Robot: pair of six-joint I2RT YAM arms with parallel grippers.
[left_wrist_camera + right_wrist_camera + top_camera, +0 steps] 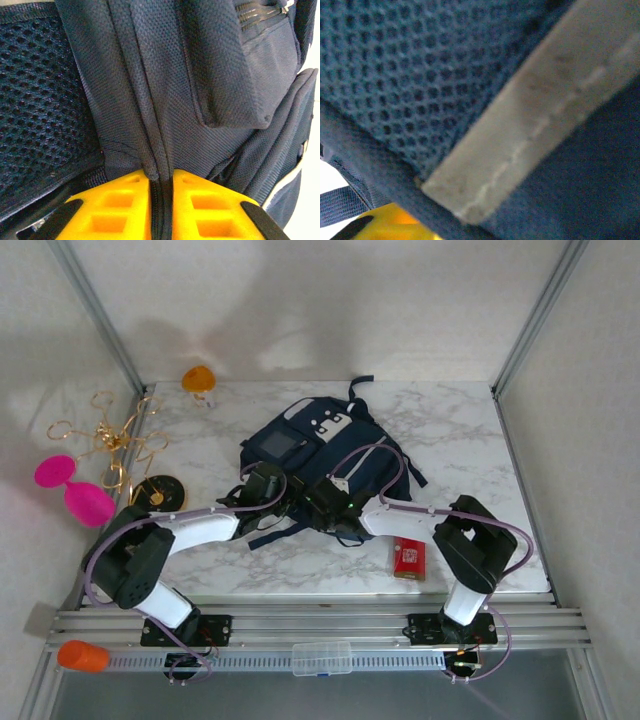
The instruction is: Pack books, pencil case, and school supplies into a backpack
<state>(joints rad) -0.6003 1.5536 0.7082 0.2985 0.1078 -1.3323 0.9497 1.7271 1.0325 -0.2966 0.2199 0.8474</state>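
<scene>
Your left gripper (pixel 161 185) is clenched on the backpack (pixel 318 445). In the left wrist view its yellow fingers (pixel 125 212) squeeze a ridge of navy fabric, seam and all, between them. The bag lies at the middle of the table (pixel 470 440), and the right gripper (pixel 331 503) sits at its near edge, just beside the left one. The school supplies (pixel 408 558), the red box, lie on the marble to the right of the bag, apart from it and close to the right arm.

Watch that pinch. It holds cloth, not a zipper pull, so a lift or tug may drag the whole bag toward the arms instead of opening it, or the fold may slip free. A sliding bag could shove the red box toward the table's near edge. With both wrists crowded at one spot, the arms could foul each other or snag the dangling straps.

The right wrist view sits so close to the mesh and the pale stripe (pixel 530 125) that you get just a corner of one yellow finger (pixel 382 225). You cannot tell whether that claw is released or gripping. The main opening lies under the two wrists and is probably closed, though the view is too poor to be sure. You also cannot tell whether the books and pencil case are inside.
</scene>
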